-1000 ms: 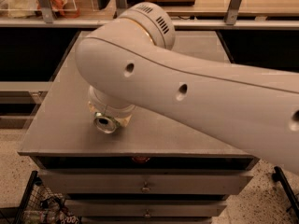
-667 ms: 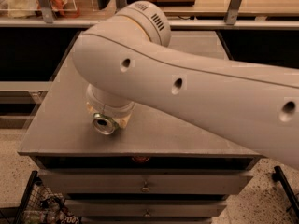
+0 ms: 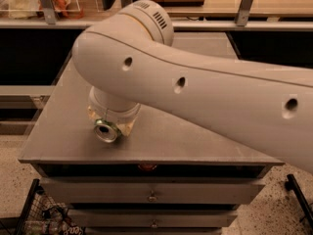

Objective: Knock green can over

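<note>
The green can [image 3: 107, 130] lies on its side on the grey table [image 3: 195, 141], near the front left, with its silver top and pull-tab facing me and a thin green rim showing. My gripper [image 3: 116, 117] is right over and behind the can, mostly hidden under the pale wrist and the large white arm [image 3: 195, 87], which crosses the view from the right. Whether the gripper touches the can does not show.
The table has drawers [image 3: 152, 196] below its front edge. A wire basket [image 3: 41, 214] with packets stands on the floor at lower left. A shelf [image 3: 205, 23] runs behind the table, with a clear container [image 3: 54, 1] holding orange items on it.
The arm has shifted slightly to the left. The can stays on its side in about the same spot.
</note>
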